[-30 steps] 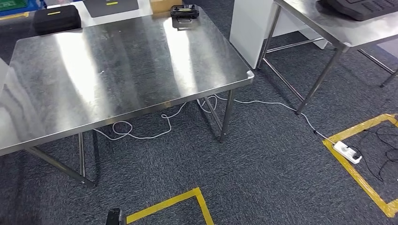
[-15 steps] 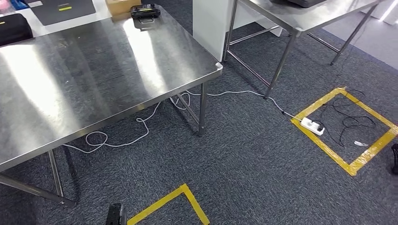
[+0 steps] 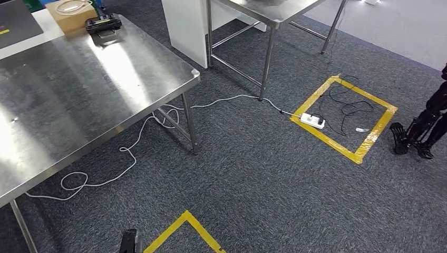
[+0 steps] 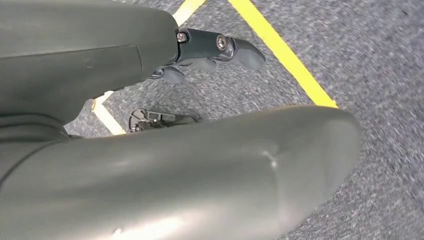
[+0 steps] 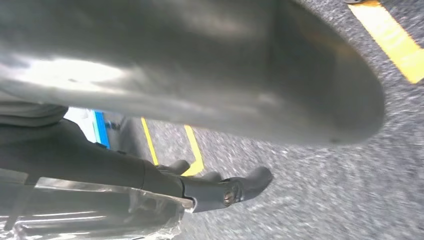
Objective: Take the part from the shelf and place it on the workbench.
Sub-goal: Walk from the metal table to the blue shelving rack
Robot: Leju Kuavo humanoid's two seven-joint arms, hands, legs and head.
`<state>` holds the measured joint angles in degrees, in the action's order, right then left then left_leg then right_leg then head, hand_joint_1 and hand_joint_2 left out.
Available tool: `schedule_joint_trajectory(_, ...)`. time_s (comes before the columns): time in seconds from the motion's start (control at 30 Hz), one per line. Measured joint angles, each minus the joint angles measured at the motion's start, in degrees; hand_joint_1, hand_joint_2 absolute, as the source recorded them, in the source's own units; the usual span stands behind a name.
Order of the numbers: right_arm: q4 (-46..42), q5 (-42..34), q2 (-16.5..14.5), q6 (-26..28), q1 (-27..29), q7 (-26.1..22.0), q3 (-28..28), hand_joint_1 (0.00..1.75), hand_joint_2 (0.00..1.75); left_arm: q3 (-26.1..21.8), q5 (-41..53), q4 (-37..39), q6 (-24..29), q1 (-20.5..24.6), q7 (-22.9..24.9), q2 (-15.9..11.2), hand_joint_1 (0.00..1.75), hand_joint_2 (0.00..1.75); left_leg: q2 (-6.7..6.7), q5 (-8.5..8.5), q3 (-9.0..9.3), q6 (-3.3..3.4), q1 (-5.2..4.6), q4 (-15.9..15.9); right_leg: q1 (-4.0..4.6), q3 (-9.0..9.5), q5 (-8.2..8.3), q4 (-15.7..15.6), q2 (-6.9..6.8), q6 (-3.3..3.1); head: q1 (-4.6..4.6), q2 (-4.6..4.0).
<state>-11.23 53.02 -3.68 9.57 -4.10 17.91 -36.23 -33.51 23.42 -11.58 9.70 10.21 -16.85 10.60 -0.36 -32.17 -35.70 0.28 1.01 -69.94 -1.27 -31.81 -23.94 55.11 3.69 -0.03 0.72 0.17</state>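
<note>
The steel workbench (image 3: 79, 95) stands at the left of the head view, its near corner toward me. My left hand (image 4: 125, 165) hangs over the grey carpet. Its dark fingers (image 4: 220, 47) are apart from the thick thumb and floor and a small dark mechanical part show between them. My right hand (image 5: 165, 65) hangs the same way. Carpet and yellow tape are visible between its thumb and its fingers (image 5: 225, 192). Shiny crinkled clear plastic covers the back of that hand.
A black device (image 3: 103, 23) and a cardboard box (image 3: 68, 10) sit at the workbench's far edge. Beyond it stand a white cabinet (image 3: 184, 26) and a second steel table (image 3: 274, 10). A white cable (image 3: 132, 153) runs to a power strip (image 3: 312, 120) inside a yellow tape square (image 3: 363, 150). Black robot legs (image 3: 419, 134) are at the right.
The whole head view has swung to the right. The workbench has slid toward the left edge, and the black robot legs have come into sight.
</note>
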Motion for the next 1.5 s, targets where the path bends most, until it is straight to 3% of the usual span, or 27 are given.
schedule_joint_trajectory(0.07,0.0,0.1,-0.1,0.0,-0.1,0.3,0.0,0.00,0.00,0.0,0.0,0.0,0.0,0.0,0.0,-0.1,0.00,0.00,-2.33,3.81,3.65,0.46,0.19,7.9,0.12,-0.19,0.04,0.4,1.64,0.12,-0.03,0.00)
schedule_joint_trajectory(0.13,0.0,0.2,-0.3,0.0,-0.3,0.5,0.0,0.00,0.00,0.0,0.1,0.0,0.0,0.1,0.1,-0.1,0.00,0.00,-4.22,4.95,5.21,0.78,0.23,11.7,0.25,-0.82,0.26,0.7,2.93,0.58,-0.04,0.00)
schedule_joint_trajectory(0.23,0.0,0.3,-0.4,0.1,-0.1,0.7,0.0,0.00,0.00,0.0,0.2,0.1,0.0,0.3,0.2,-0.1,0.00,0.00,-2.94,5.45,5.18,1.59,-0.01,12.4,0.27,-1.83,0.89,0.5,4.20,1.90,-0.02,0.00)
schedule_joint_trajectory(0.3,0.0,0.3,-0.4,0.1,-0.1,0.8,0.0,0.00,0.00,0.0,0.2,0.1,0.0,0.5,0.3,0.0,0.00,0.00,-1.50,6.27,5.32,2.37,0.05,13.4,0.52,-3.49,-0.28,2.9,1.63,2.02,-0.21,0.00)
schedule_joint_trajectory(0.37,0.0,0.3,-0.5,0.1,-0.4,0.9,0.0,0.00,0.00,0.0,0.2,0.1,0.0,0.6,0.4,0.0,0.00,0.00,0.33,6.70,5.11,2.77,-0.16,13.9,0.52,-7.19,-3.67,10.2,-1.87,1.54,-0.48,0.00)
schedule_joint_trajectory(0.43,0.0,0.3,-0.5,0.0,-0.6,1.0,0.0,0.00,0.00,0.0,0.2,0.1,1.9,0.7,1.4,0.3,0.00,0.00,2.26,6.78,4.80,2.87,-0.34,13.8,0.37,-10.33,-6.30,17.2,-2.87,1.66,-0.61,0.00)
schedule_joint_trajectory(0.47,0.0,0.3,-0.3,-0.2,-0.5,1.0,0.0,0.00,0.00,0.0,0.2,0.2,4.1,1.0,2.3,0.9,0.00,0.00,3.06,6.80,4.72,2.85,-0.38,13.8,0.27,-10.30,-6.37,17.9,-3.07,2.07,-0.62,0.00)
schedule_joint_trajectory(0.5,0.0,0.3,-0.2,-0.5,-0.5,1.0,-0.1,0.00,0.00,0.0,0.2,0.2,6.6,1.4,3.4,1.8,0.00,0.00,3.75,6.83,4.70,2.81,-0.39,13.8,0.15,-9.09,-5.68,16.3,-3.37,2.60,-0.65,0.00)
schedule_joint_trajectory(0.57,0.0,0.3,0.3,-0.9,-0.6,1.0,-0.1,0.00,0.00,0.0,0.3,0.2,10.1,2.6,4.8,3.6,0.00,0.00,4.95,6.84,4.78,2.58,-0.49,13.8,-0.03,-3.79,-3.21,7.9,-5.78,3.39,-0.74,0.00)
schedule_joint_trajectory(0.63,0.0,0.3,0.6,-1.1,-1.1,0.9,-0.1,0.00,0.00,0.0,0.5,0.3,10.8,3.4,5.4,4.8,0.00,0.00,6.21,6.67,4.94,2.00,-0.89,13.7,0.38,0.10,-1.48,1.1,-8.32,3.14,-0.86,0.00)
schedule_joint_trajectory(0.67,0.0,0.3,0.6,-1.1,-1.2,0.8,-0.1,0.00,0.00,0.0,0.6,0.3,10.8,3.7,5.5,5.2,0.00,0.00,6.90,6.56,5.04,1.68,-1.09,13.6,0.62,0.66,-1.16,0.0,-8.70,2.78,-0.86,0.00)
schedule_joint_trajectory(0.7,0.0,0.3,0.7,-1.2,-1.2,0.8,-0.1,0.00,0.00,0.0,0.6,0.3,10.8,3.8,5.6,5.5,0.00,0.00,7.64,6.47,5.15,1.42,-1.16,13.5,0.83,0.50,-0.94,-0.1,-7.99,2.46,-0.79,0.00)
schedule_joint_trajectory(0.73,0.0,0.2,0.7,-1.3,-1.1,0.7,-0.2,0.00,0.00,0.0,0.6,0.4,10.7,4.0,5.7,5.6,0.00,0.00,7.97,6.32,5.19,1.11,-1.01,13.4,0.44,0.41,-0.77,-0.1,-7.15,2.08,-0.68,0.00)
schedule_joint_trajectory(0.8,0.1,-0.2,0.8,-1.5,-0.9,0.3,-0.4,0.00,0.00,0.0,0.7,0.4,10.3,4.2,6.2,5.8,0.00,0.00,5.59,4.49,4.48,0.45,-0.53,11.3,-0.14,0.30,-0.43,-0.2,-5.68,1.24,-0.60,0.00)
schedule_joint_trajectory(0.87,0.1,-0.6,0.8,-1.6,-0.9,-0.3,-0.8,0.00,0.00,0.0,0.7,0.4,9.7,4.1,7.1,5.9,0.00,0.00,1.70,0.42,1.77,0.06,-0.23,4.7,-0.22,0.13,-0.11,-0.2,-4.22,0.34,-0.52,0.00)
schedule_joint_trajectory(0.93,0.1,-1.1,0.7,-1.8,-1.0,-1.0,-1.2,0.00,0.00,0.0,0.7,0.6,9.1,3.9,8.0,5.9,0.00,0.00,0.42,-2.69,-1.53,0.03,-0.18,-2.7,0.11,-0.07,0.07,-0.2,-2.59,-0.11,-0.54,0.00)
schedule_joint_trajectory(0.97,0.1,-1.5,0.7,-2.2,-1.0,-1.5,-1.4,0.00,0.00,0.0,0.7,0.7,8.8,3.8,8.7,5.9,0.00,0.00,0.31,-2.65,-2.22,0.08,-0.16,-4.0,0.23,-0.12,0.12,-0.2,-1.69,-0.18,-0.55,0.00)
schedule_joint_trajectory(1.0,0.1,-2.1,0.7,-2.7,-0.9,-2.1,-1.7,0.00,0.00,0.0,0.7,0.7,8.5,3.8,9.7,5.9,0.00,0.00,0.23,-1.52,-1.89,0.17,-0.12,-3.2,0.29,-0.13,0.15,-0.1,-0.81,-0.21,-0.56,0.00)
schedule_joint_trajectory(1.03,0.1,-2.7,0.8,-3.5,-0.8,-2.8,-2.1,0.00,0.00,0.0,0.9,0.8,8.1,3.7,11.0,5.9,0.00,0.00,-0.08,0.52,-0.53,0.31,-0.04,-0.2,0.31,-0.13,0.15,0.1,0.08,-0.20,-0.55,0.00)
schedule_joint_trajectory(1.1,0.1,-3.7,0.8,-5.8,-0.8,-4.1,-3.0,0.00,0.00,0.0,1.4,0.9,7.3,3.5,14.4,5.9,0.00,0.00,-2.34,4.19,3.10,0.70,0.19,7.5,0.45,-0.31,0.14,0.6,1.67,-0.09,-0.56,0.00)
schedule_joint_trajectory(1.17,0.1,-4.1,0.8,-8.0,-0.9,-4.7,-3.8,0.00,0.00,0.1,2.2,1.2,6.7,3.1,18.6,5.9,0.00,0.00,-4.00,5.17,4.75,1.03,0.10,11.3,0.48,-0.85,0.26,0.9,2.92,0.43,-0.56,0.00)
schedule_joint_trajectory(1.23,0.1,-4.2,0.9,-9.2,-0.6,-4.9,-4.5,0.00,0.00,0.2,2.7,1.3,4.8,2.1,21.2,5.5,0.00,0.00,-3.13,5.23,4.83,1.55,-0.26,11.9,0.44,-1.53,0.61,0.6,4.06,1.36,-0.55,0.00)
schedule_joint_trajectory(1.3,0.1,-4.3,0.9,-10.1,-0.2,-5.0,-5.1,0.00,0.00,0.4,2.7,1.4,-0.3,0.6,20.8,4.2,0.00,0.00,-1.69,6.06,5.23,2.32,-0.25,13.1,0.62,-2.49,0.12,1.7,2.71,1.76,-0.67,0.00)
schedule_joint_trajectory(1.33,0.1,-4.3,0.8,-10.6,-0.1,-5.2,-5.3,0.00,0.00,0.5,2.8,1.4,-2.9,-0.3,20.2,3.3,0.00,0.00,-0.84,6.48,5.39,2.64,-0.17,13.6,0.75,-3.71,-0.99,3.9,1.11,1.63,-0.82,0.00)
schedule_joint_trajectory(1.4,0.1,-4.5,0.7,-11.7,0.0,-5.7,-5.7,0.00,0.00,0.7,3.0,1.4,-6.0,-1.8,19.8,1.7,0.00,0.00,0.94,6.80,5.26,2.96,-0.28,14.0,0.67,-7.38,-4.49,11.4,-2.13,1.12,-1.09,0.00)
schedule_joint_trajectory(1.47,0.1,-4.8,0.7,-12.7,0.2,-6.6,-6.1,0.00,0.00,1.0,3.3,1.4,-7.3,-2.7,19.8,0.5,0.00,0.00,2.65,6.82,4.99,2.95,-0.49,14.0,0.38,-10.04,-6.57,17.2,-3.01,1.41,-1.16,0.00)
schedule_joint_trajectory(1.5,0.1,-5.0,0.7,-13.1,0.4,-7.0,-6.4,0.00,0.00,1.1,3.4,1.4,-7.8,-2.9,19.7,0.1,0.00,0.00,3.36,6.83,4.89,2.92,-0.55,14.0,0.21,-9.72,-6.40,17.2,-3.23,1.84,-1.17,0.00)
